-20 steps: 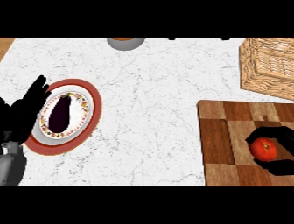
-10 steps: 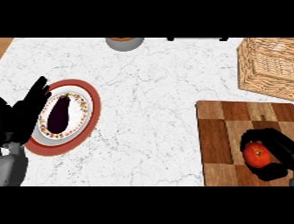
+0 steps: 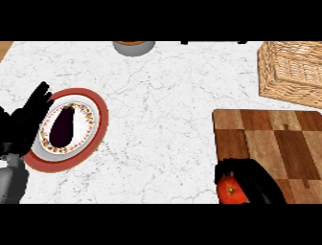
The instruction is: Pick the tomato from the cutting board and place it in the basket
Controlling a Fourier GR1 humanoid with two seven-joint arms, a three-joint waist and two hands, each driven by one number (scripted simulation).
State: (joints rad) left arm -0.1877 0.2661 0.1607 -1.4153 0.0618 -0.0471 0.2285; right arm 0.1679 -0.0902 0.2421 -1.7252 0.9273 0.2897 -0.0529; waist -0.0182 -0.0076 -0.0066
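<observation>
The red tomato point(image 3: 229, 190) shows at the lower edge of the head view, over the left edge of the wooden cutting board point(image 3: 281, 143). My right hand point(image 3: 252, 179) curls round it, fingers over its top and right side, hiding much of it. The woven basket point(image 3: 305, 74) stands at the back right, beyond the board. My left hand point(image 3: 15, 122) rests open at the left edge, fingers up, beside a plate.
A red-rimmed plate point(image 3: 93, 131) holding a dark eggplant point(image 3: 63, 127) lies at the left. A grey bowl point(image 3: 133, 47) sits at the counter's back edge. Bare wood shows at the far left corner.
My right hand has drawn the tomato toward the lower left, from the board's front area to over its left edge. The left hand has stayed still.
</observation>
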